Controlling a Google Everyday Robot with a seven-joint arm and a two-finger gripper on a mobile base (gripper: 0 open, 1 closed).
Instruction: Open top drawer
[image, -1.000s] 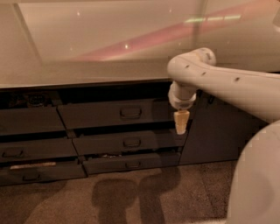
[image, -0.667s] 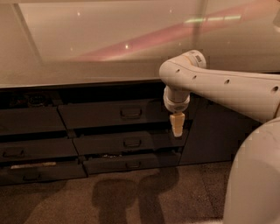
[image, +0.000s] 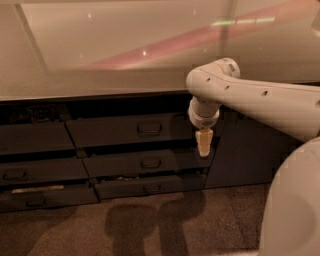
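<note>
The top drawer (image: 110, 132) is the wide dark grey front just under the countertop, with a small bar handle (image: 149, 129) at its middle. Its front stands near the cabinet face, with a dark gap above it. My gripper (image: 203, 144) hangs point-down from the white arm (image: 240, 95), in front of the drawer's right end. It is to the right of the handle and slightly lower, apart from it.
Two narrower drawer fronts (image: 145, 164) (image: 150, 186) sit below, and more drawers (image: 30, 172) are stacked at left. A dark cabinet door (image: 245, 150) is at right. The pale countertop (image: 100, 60) overhangs above, brown floor (image: 150, 225) lies below, and my white body (image: 295, 205) fills the lower right.
The arm has swung a little to the left and the gripper has dropped slightly, nearer the drawer's right end. The drawers have not moved.
</note>
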